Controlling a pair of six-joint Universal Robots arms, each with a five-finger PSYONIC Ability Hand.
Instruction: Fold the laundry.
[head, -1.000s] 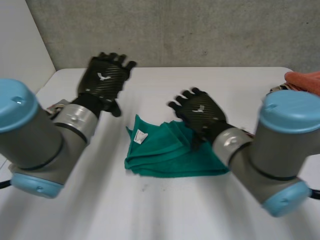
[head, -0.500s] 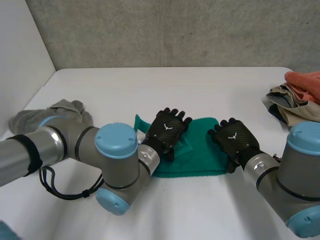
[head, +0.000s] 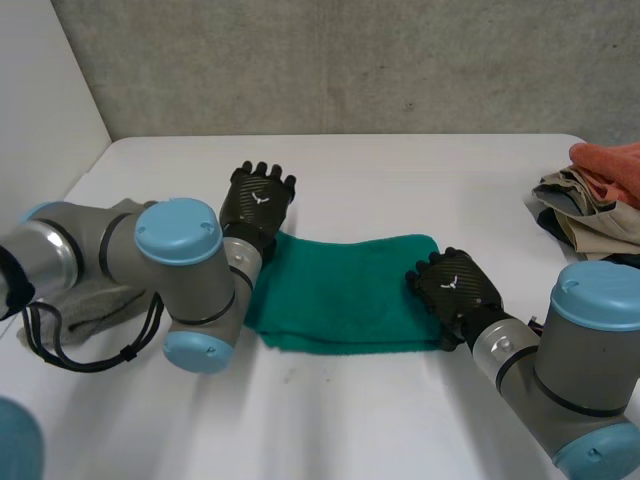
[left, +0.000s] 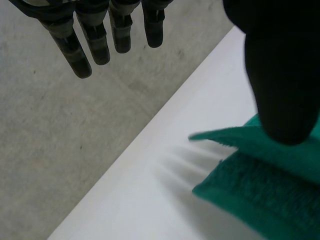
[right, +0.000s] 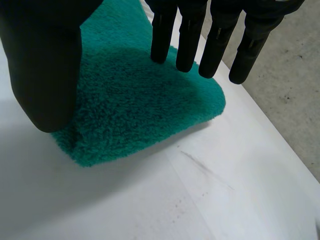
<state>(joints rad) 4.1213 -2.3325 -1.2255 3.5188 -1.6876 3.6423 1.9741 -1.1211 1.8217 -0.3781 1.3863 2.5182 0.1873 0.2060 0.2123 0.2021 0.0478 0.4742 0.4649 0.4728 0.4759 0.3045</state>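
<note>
One folded green towel lies mid-surface, its long axis running side to side. Two hands, both released with fingers straight: left hand at its left end, right hand at its right end.

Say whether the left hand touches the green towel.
Cannot tell. Left wrist view: the left hand holds its fingers clear of the green towel, but its thumb covers any gap.
</note>
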